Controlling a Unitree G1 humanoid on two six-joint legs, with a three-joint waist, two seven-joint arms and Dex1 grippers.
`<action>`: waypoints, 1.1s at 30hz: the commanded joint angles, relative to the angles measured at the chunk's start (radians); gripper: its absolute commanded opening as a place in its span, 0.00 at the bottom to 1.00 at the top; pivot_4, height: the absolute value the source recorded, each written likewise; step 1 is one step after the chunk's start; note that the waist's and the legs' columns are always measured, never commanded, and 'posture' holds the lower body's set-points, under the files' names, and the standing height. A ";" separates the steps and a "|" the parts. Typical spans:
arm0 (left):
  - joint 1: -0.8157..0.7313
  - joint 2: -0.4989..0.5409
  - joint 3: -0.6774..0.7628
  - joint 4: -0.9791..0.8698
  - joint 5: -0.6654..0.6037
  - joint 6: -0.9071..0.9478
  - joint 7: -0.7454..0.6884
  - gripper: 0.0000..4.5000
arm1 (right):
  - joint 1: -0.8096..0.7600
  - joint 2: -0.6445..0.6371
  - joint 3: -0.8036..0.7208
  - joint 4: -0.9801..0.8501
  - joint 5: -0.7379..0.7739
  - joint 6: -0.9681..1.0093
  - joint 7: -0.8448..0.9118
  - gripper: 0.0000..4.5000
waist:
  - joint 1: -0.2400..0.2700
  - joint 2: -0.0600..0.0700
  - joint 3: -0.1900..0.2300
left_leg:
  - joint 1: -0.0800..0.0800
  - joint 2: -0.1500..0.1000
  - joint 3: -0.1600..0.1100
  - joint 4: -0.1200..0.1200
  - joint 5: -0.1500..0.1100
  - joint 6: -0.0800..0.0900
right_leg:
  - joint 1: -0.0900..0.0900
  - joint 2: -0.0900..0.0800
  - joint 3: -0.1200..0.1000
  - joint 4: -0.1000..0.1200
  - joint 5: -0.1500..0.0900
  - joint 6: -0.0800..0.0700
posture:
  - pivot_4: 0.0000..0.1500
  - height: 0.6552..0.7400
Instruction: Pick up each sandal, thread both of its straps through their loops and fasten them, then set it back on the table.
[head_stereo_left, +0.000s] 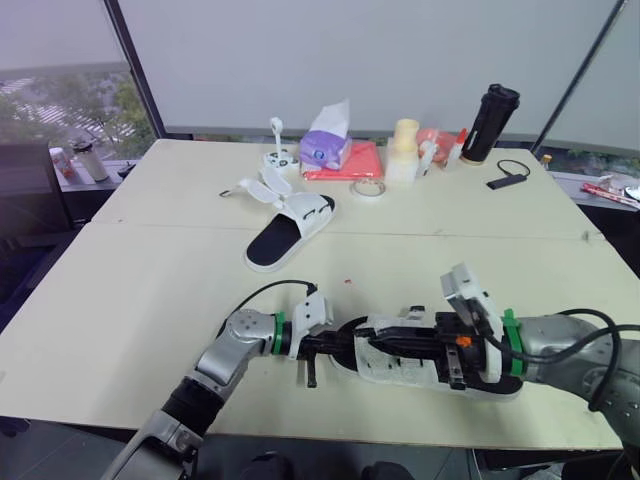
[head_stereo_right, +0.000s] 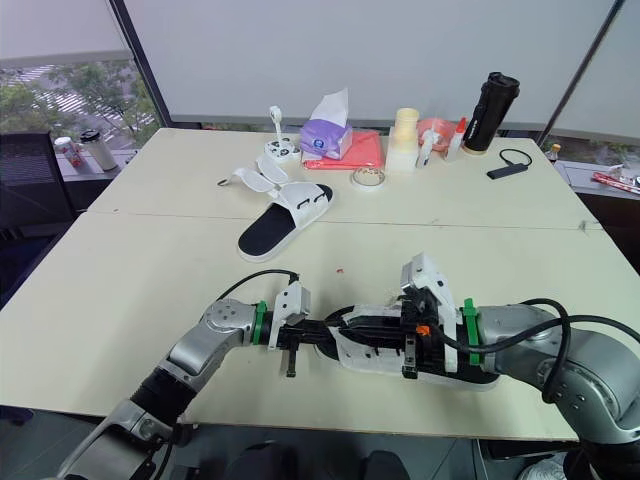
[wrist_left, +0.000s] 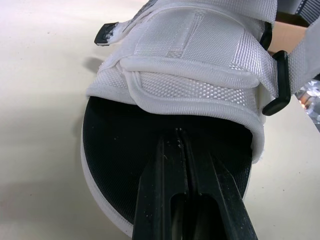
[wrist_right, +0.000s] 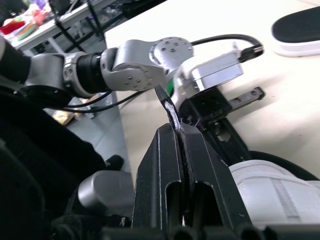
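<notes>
Left eye view: far sandal (head_stereo_left: 290, 232), tissue box (head_stereo_left: 326, 150), bottle (head_stereo_left: 490, 122) behind near sandal (head_stereo_left: 400, 365).

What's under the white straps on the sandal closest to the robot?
The black footbed, and the left gripper lying on it, jaws shut, tips at the strap edge. Deeper in, the white straps hide everything.

The near sandal (head_stereo_left: 420, 368) lay at the tabletop's (head_stereo_left: 140, 290) front edge, the left tool (wrist_left: 180, 137) at its left end and the right tool (wrist_right: 176, 131) over it. The second sandal (head_stereo_left: 290, 225) lay behind, leftward. A tissue box (head_stereo_left: 328, 148), tape roll (head_stereo_left: 368, 188) and flask (head_stereo_left: 490, 122) stood farther back.
</notes>
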 joint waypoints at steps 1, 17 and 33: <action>0.036 0.029 -0.048 0.130 0.103 0.053 0.032 0.00 | -0.046 0.050 -0.036 0.029 0.007 -0.042 -0.047 0.00 | -0.001 0.000 0.000 | 0.000 0.000 0.000 0.000 0.000 0.000 | 0.000 0.000 0.000 0.000 0.000 0.000 | 1.00 1.00; 0.050 0.022 -0.033 0.120 0.092 0.071 0.058 0.00 | -0.154 0.183 0.003 0.316 -0.158 0.040 -0.252 0.00 | -0.002 0.001 0.000 | 0.000 0.000 0.000 0.000 0.000 0.000 | -0.002 0.000 0.000 0.000 0.000 0.000 | 1.00 1.00; 0.052 0.018 -0.038 0.124 0.092 0.062 0.055 0.00 | -0.054 0.308 -0.235 0.257 0.052 0.086 -0.397 0.00 | -0.001 0.001 0.000 | 0.000 0.000 0.000 0.000 0.000 0.000 | -0.002 -0.001 0.000 0.000 0.000 -0.001 | 1.00 1.00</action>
